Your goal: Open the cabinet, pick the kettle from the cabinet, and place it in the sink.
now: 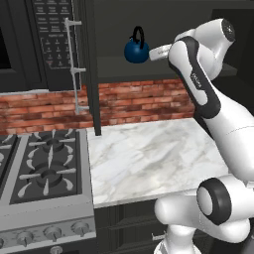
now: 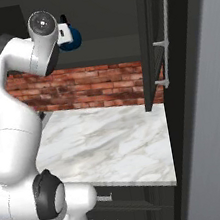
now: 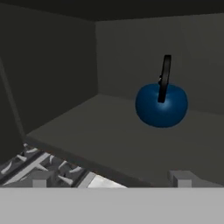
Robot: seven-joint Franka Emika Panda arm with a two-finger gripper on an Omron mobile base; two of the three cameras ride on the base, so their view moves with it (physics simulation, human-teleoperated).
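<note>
Dark-blue, the kettle (image 3: 161, 105) is seen right of centre in the hand view, resting on the shelf of the opened cabinet (image 1: 74, 64). The gripper (image 3: 111, 178) is held empty with jaws spread wide, apparently lined up for grasping.

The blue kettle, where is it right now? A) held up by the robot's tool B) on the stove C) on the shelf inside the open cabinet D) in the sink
C: the kettle sits on the shelf inside the open cabinet, and the open tool is short of it, not touching.
</note>
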